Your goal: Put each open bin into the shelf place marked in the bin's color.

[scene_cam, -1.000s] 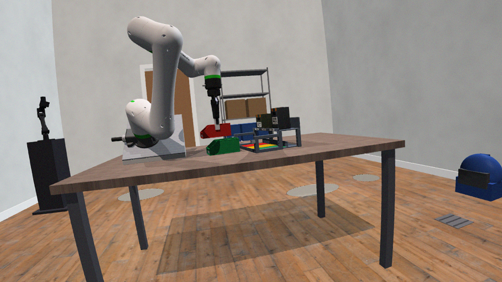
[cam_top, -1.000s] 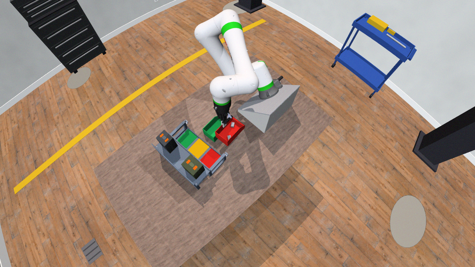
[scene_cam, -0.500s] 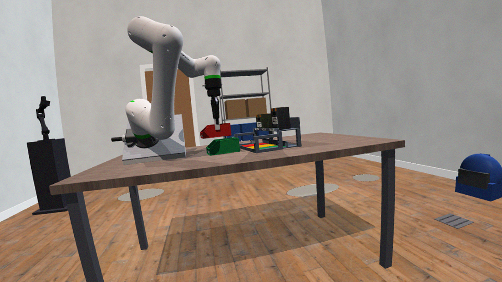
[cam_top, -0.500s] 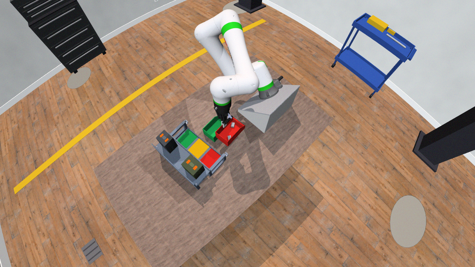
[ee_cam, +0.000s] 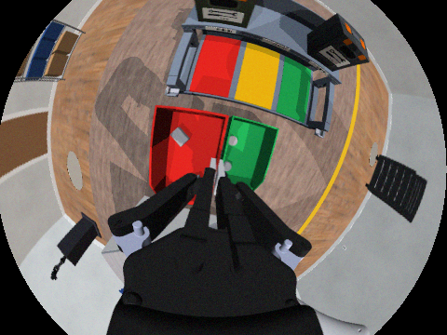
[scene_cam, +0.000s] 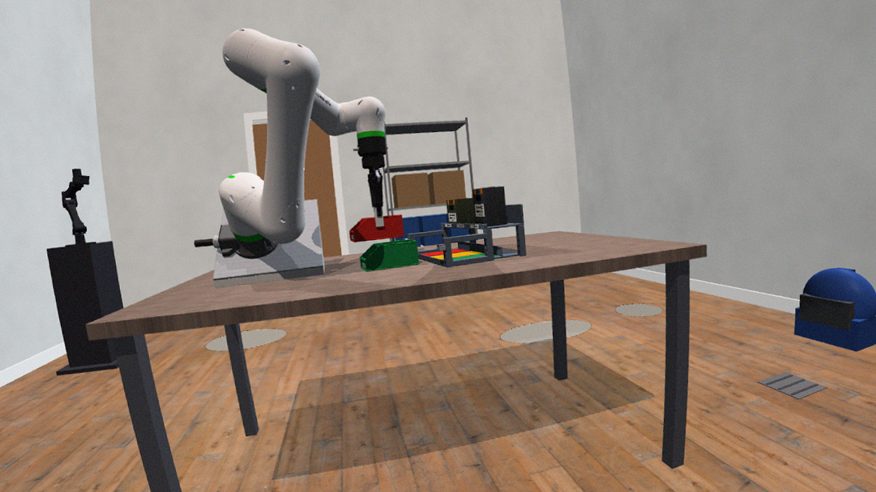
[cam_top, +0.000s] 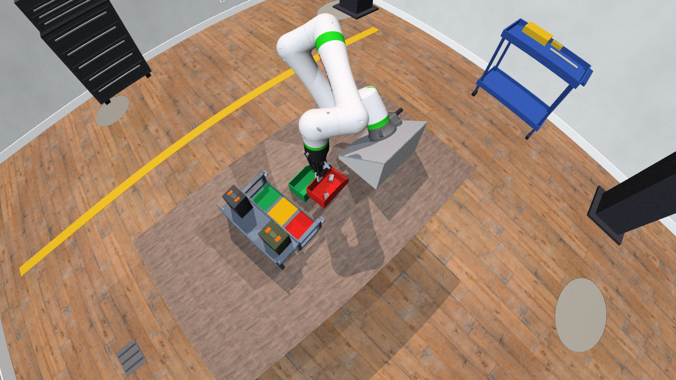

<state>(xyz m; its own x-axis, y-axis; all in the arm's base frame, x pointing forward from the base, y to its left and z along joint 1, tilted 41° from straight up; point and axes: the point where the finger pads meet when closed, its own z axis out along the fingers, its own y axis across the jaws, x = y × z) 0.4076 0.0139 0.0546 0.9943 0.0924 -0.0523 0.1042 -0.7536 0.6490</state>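
My gripper (cam_top: 318, 178) (scene_cam: 379, 221) (ee_cam: 215, 167) points down, shut on the side wall of the red bin (cam_top: 321, 188) (scene_cam: 364, 230) (ee_cam: 197, 135), the wall nearest the green bin. The red bin hangs level above the table, higher than the green bin; grey parts lie in it. The green bin (cam_top: 297, 184) (scene_cam: 391, 254) (ee_cam: 256, 151) stands on the table beside it, partly hidden by the red bin in the wrist view, with round grey parts inside. The shelf's red mark (cam_top: 299, 225) (ee_cam: 215, 65) and green mark (cam_top: 267, 196) (ee_cam: 294, 88) are uncovered.
A yellow mark (cam_top: 282, 210) (ee_cam: 257, 76) lies between the other two marks. A black case (cam_top: 238, 203) (ee_cam: 337, 42) and an olive case (cam_top: 274, 237) (scene_cam: 459, 211) stand on the shelf's upper board. The grey robot base (cam_top: 396, 152) is behind the bins.
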